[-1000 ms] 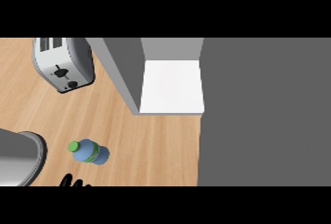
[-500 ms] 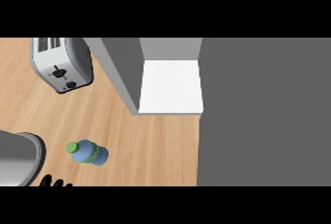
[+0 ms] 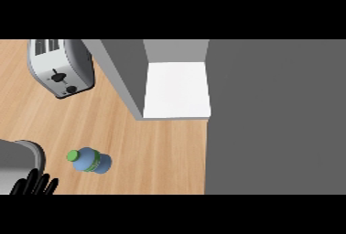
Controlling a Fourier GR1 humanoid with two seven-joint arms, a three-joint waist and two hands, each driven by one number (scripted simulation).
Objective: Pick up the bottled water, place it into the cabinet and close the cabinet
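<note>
The bottled water [image 3: 90, 160], blue with a green cap, stands on the wooden counter [image 3: 155, 155] at the lower left, cap up. My left hand [image 3: 35, 184] shows only as black fingertips at the lower left edge, fingers straight and spread, a little left of and below the bottle, not touching it. The cabinet [image 3: 177, 89] stands open at the top centre, with a bare white shelf inside. My right hand is out of sight.
A silver toaster [image 3: 59, 66] sits at the upper left. A grey rounded appliance [image 3: 19, 162] fills the left edge by my left hand. A large grey panel [image 3: 276, 116] covers the right side of the view.
My left hand's fingertips have slid to the left along the lower edge, away from the bottle. The bottle and the cabinet have not moved.
</note>
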